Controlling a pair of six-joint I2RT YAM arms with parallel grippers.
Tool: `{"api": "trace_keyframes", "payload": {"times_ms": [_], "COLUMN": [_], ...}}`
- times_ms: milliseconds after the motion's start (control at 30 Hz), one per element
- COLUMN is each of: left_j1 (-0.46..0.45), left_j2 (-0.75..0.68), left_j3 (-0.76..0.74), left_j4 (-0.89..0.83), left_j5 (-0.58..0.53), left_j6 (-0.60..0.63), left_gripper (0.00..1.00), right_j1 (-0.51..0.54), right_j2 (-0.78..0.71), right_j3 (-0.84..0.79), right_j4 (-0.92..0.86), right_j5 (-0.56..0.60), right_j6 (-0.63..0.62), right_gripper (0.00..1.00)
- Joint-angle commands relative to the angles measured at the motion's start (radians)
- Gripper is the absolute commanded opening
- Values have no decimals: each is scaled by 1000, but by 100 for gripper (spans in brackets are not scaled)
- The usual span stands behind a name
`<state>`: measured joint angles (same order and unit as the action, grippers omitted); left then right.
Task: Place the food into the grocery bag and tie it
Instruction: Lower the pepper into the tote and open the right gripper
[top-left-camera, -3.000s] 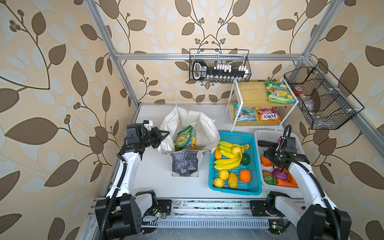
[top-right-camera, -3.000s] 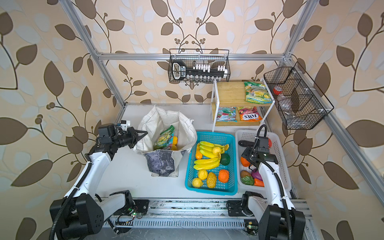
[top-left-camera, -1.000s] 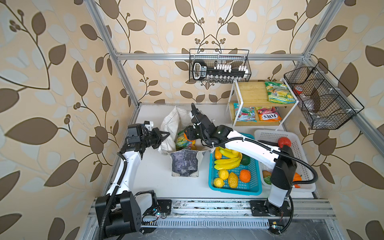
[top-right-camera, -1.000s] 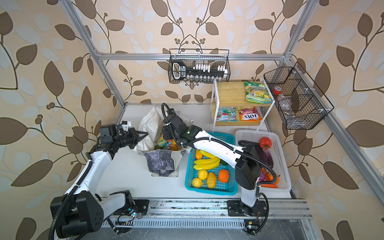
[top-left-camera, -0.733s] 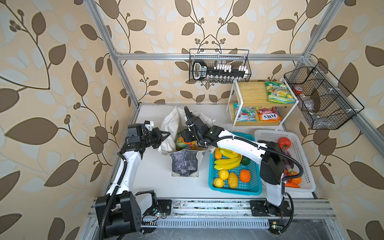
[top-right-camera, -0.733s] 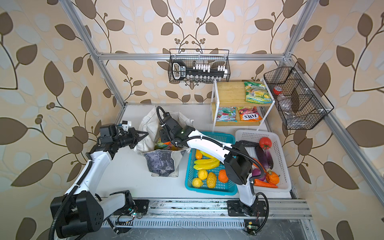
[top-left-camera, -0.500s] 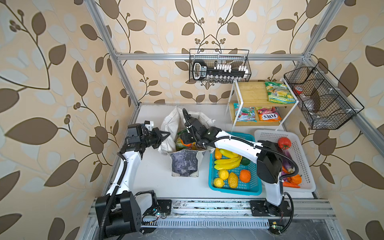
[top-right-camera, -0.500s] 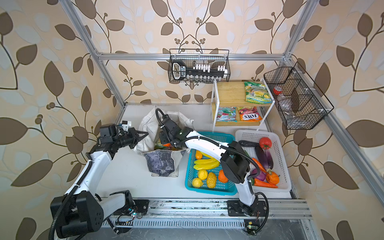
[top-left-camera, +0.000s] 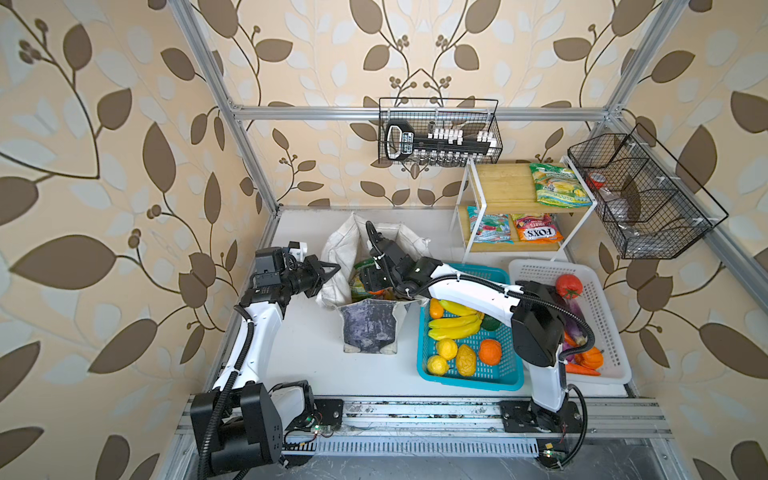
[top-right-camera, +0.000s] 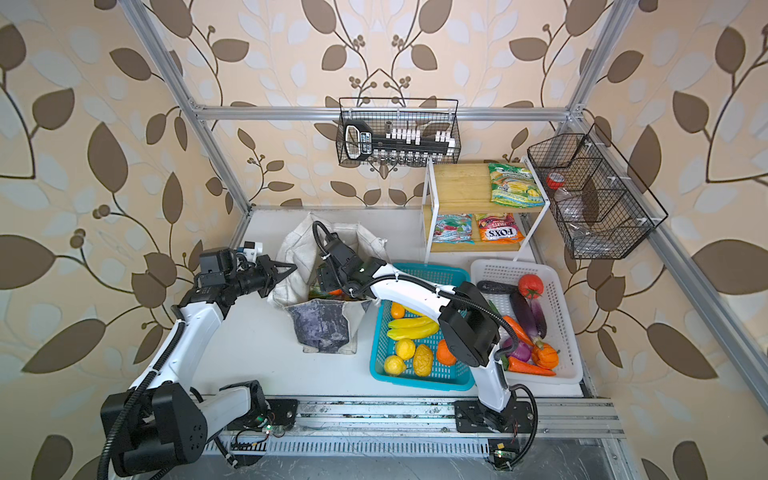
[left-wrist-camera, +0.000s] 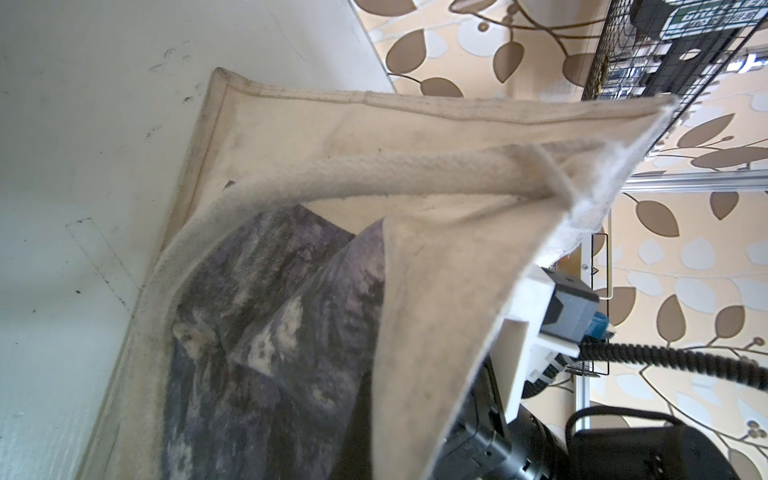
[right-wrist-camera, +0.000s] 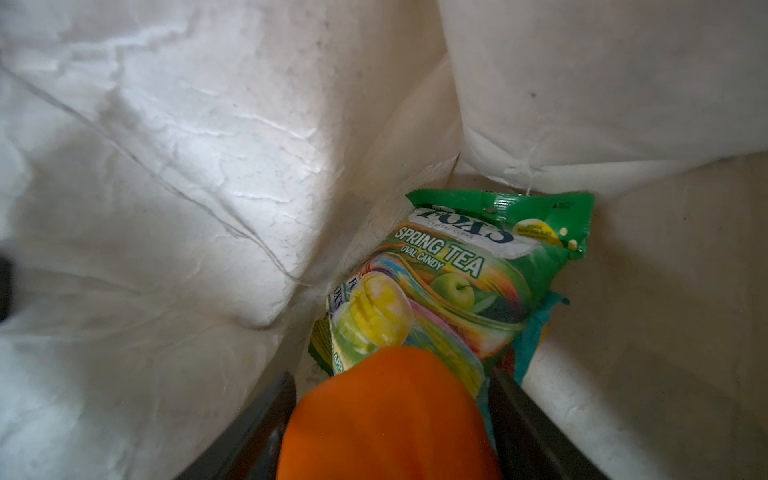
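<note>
Packing looks partway done, by my reading: the grocery bag (top-left-camera: 370, 328) stands open on the white table (top-left-camera: 307, 353) between the two arms. A green sweet packet (right-wrist-camera: 457, 266) already lies in its bottom corner, with a teal packet edge (right-wrist-camera: 536, 328) peeking out beneath it. An orange piece of produce (right-wrist-camera: 386, 424) sits just above them inside the bag, flanked by the dark fingers of the right gripper (right-wrist-camera: 390, 374). Whether those fingers clamp the orange piece or have let it go I cannot tell (it fills nearly the whole gap between them). The left gripper (top-left-camera: 330, 269) is right at the bag's left side. Plenty seems left to do: bananas (top-left-camera: 455, 328) and other fruit fill the blue basket (top-left-camera: 469, 380), vegetables the white basket (top-left-camera: 598, 376), more packets lie on the wooden shelf (top-left-camera: 503, 187), and nothing is tied. The bag is limp, coarse off-white cloth, creased inside, with a mottled grey print panel and a thick woven handle (left-wrist-camera: 374, 170). The packet is flat, crinkly, glossy foil, the orange piece smooth and rounded, and the baskets are rigid perforated plastic
</note>
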<state>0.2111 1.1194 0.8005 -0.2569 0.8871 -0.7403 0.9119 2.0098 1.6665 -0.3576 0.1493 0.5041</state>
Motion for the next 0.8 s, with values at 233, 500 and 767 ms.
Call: {"api": "trace_keyframes", "payload": {"times_ms": [233,500,767], "left_j1": [9,9,8], "left_j2": [3,7,5], "left_j3": [3,2,3], "left_j4": [13,12,4], "left_j5": [25,22,16], "left_j6": [4,5,12], "left_gripper": [0,0,0], "right_j1": [-4,4,25], "right_j2": [-18,-98,-164], "right_j3": [-45,-94,-110], "right_j4": [15,51,48], "right_j5": [6,39,74], "right_j6": [-1,-38,-85], "right_gripper": [78,100,100]}}
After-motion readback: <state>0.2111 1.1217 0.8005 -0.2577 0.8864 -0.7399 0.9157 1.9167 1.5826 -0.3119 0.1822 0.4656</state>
